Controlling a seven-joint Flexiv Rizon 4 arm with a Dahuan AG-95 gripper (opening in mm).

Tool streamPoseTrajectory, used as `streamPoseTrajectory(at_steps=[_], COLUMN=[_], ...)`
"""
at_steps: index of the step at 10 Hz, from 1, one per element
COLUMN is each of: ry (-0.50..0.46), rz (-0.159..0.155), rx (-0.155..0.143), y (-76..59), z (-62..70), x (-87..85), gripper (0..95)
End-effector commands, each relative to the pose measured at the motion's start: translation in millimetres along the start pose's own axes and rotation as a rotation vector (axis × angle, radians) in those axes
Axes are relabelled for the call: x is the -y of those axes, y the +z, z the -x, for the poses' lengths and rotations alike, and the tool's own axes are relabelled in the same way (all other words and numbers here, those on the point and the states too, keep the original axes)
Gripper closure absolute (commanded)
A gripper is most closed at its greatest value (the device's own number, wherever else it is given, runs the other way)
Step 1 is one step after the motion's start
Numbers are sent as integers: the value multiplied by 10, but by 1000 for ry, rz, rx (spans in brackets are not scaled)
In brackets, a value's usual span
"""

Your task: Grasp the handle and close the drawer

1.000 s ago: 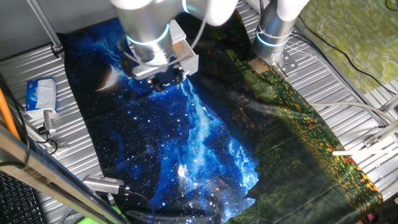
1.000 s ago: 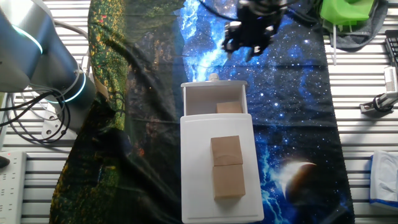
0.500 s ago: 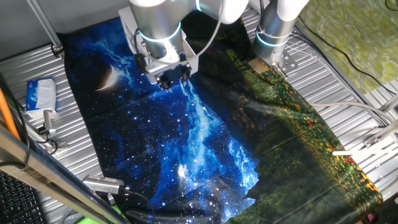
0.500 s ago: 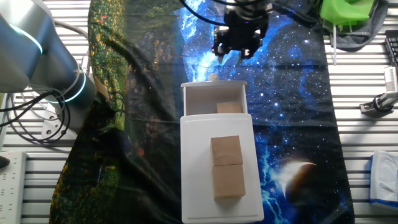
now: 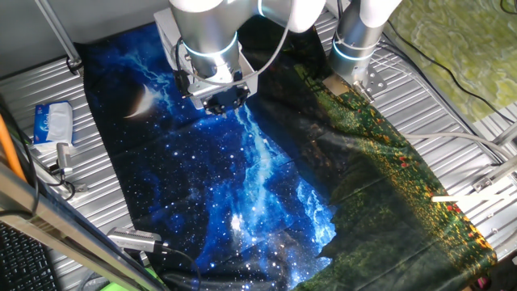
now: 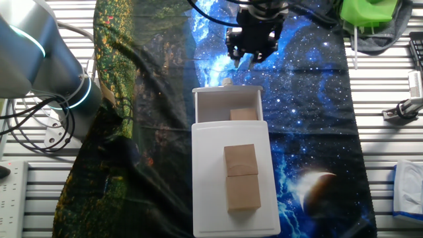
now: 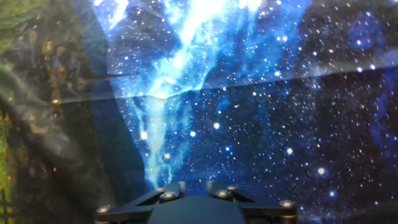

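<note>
The white mini cabinet (image 6: 205, 172) lies on the starry cloth, with its drawer (image 6: 205, 106) pulled out toward the top of the other fixed view. A tan block (image 6: 243, 114) lies inside the drawer. The handle (image 6: 227, 82), a tiny white knob, sticks out of the drawer front. My gripper (image 6: 248, 54) hovers over the cloth, beyond the knob and slightly right of it, not touching it. Its jaws stand a small gap apart and hold nothing. In one fixed view the gripper (image 5: 220, 103) and arm hide the cabinet. The hand view shows only cloth past the fingers (image 7: 180, 186).
Two tan blocks (image 6: 241, 175) rest on top of the cabinet. The arm's base (image 6: 39, 59) stands at the left. A green object (image 6: 370, 16) lies at the top right and a white pack (image 5: 52, 123) sits on the metal table beside the cloth.
Over the last second my gripper moved sideways toward the line of the knob, and the arm now covers the cabinet in one fixed view. It has barely moved in the last half second.
</note>
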State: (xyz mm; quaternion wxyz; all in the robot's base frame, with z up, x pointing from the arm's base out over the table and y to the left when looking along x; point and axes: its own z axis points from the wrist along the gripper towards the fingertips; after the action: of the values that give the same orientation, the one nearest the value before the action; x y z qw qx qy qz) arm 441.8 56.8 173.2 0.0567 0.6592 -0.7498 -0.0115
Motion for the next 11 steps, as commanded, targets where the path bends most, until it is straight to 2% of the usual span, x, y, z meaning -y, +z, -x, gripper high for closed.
streamPoseTrajectory(at_steps=[1, 4, 11], ry=[8, -37, -9], rz=[-5, -4, 0], rx=[-14, -17, -12], y=[4, 4, 4], z=[2, 2, 2], x=[17, 17, 17], gripper=[950, 950, 950])
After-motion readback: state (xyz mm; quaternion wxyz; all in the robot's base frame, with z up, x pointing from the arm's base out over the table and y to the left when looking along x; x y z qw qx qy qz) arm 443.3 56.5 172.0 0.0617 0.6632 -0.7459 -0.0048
